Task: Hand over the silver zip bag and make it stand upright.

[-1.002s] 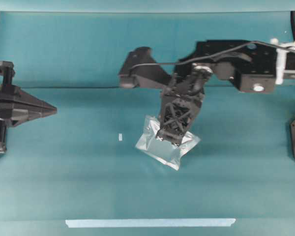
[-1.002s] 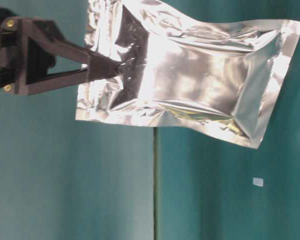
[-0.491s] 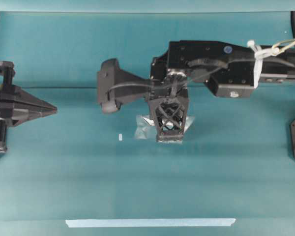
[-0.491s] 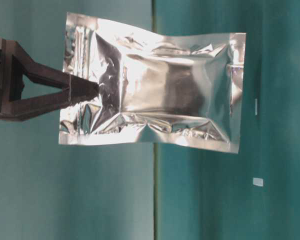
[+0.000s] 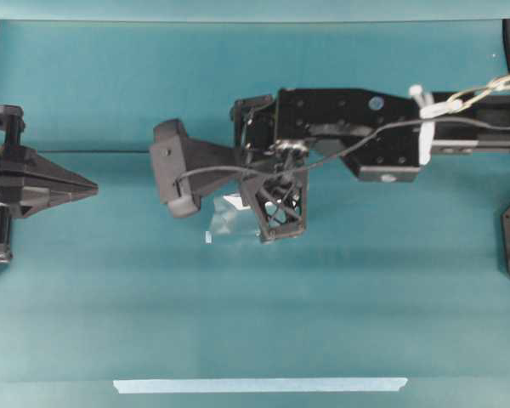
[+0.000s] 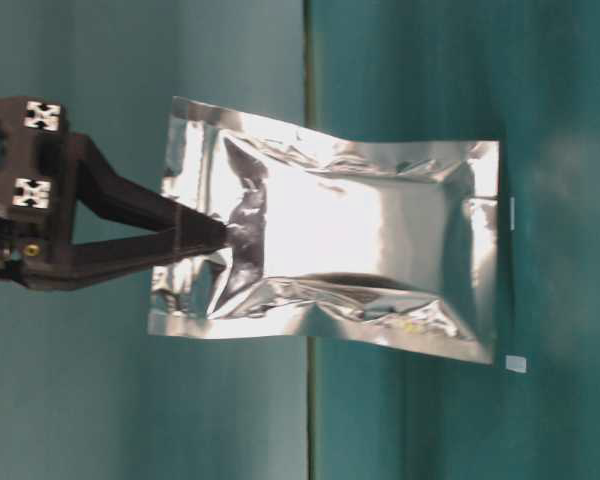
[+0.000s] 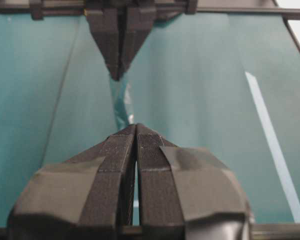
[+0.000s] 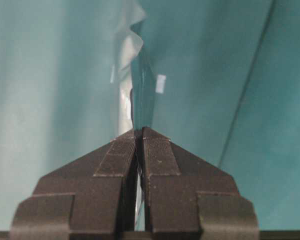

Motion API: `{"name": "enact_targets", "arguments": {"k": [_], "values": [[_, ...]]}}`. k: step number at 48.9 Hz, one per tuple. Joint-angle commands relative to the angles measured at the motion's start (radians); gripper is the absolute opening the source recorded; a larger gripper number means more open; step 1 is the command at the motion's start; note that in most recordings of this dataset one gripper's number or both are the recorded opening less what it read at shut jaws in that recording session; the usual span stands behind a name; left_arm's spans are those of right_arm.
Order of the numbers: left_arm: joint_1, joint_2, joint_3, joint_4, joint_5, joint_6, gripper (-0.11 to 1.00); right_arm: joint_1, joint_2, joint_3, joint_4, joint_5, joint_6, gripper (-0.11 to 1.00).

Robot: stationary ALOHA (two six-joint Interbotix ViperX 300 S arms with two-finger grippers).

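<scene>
A: Starting at the nine o'clock edge of the overhead view, what does the left gripper point(image 5: 89, 189) show?

B: It sits at the table's side with its black fingers pressed together into a point, holding nothing. Its own wrist camera confirms this: the two ribbed pads point(image 7: 121, 165) meet flat against each other.

A: And toward the middle?

B: A small white scrap point(image 5: 208, 237) lies on the teal table cloth point(image 5: 110, 297), just at eight o'clock from the shiny silver foil zip bag point(image 5: 229, 223). Only a sliver of the bag shows from above, since the right arm's black camera housing and the gripper cover most of it.

A: Where is the bag exactly?

B: It hangs in the right gripper point(image 5: 274, 231), near the centre of the table. The table-level view, which is turned on its side, shows the bag point(image 6: 350, 260) whole: puffy, crinkled, with flat sealed edges. The black fingers point(image 6: 190, 235) pinch it at one short end, and the opposite short end points at the table. Whether that end touches the cloth cannot be told.

A: So the right gripper is closed?

B: Its jaws are clamped tight on the foil; in the right wrist view the bag's thin edge point(image 8: 135, 85) runs straight out from between the fingertips.

A: Anything further?

B: A long pale blue tape strip point(image 5: 259, 385) lies along the six o'clock edge of the table, well apart from the bag.
</scene>
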Motion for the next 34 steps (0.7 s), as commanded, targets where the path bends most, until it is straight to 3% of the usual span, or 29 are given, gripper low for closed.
{"name": "enact_targets", "arguments": {"k": [1, 34], "values": [[0.002, 0.002, -0.011, 0.003, -0.005, -0.002, 0.0, 0.008, -0.008, -0.021, -0.006, 0.002, -0.008, 0.03], [0.003, 0.003, -0.008, 0.003, -0.005, -0.005, 0.0, 0.011, 0.0, -0.023, -0.008, 0.043, 0.003, 0.03]]}}
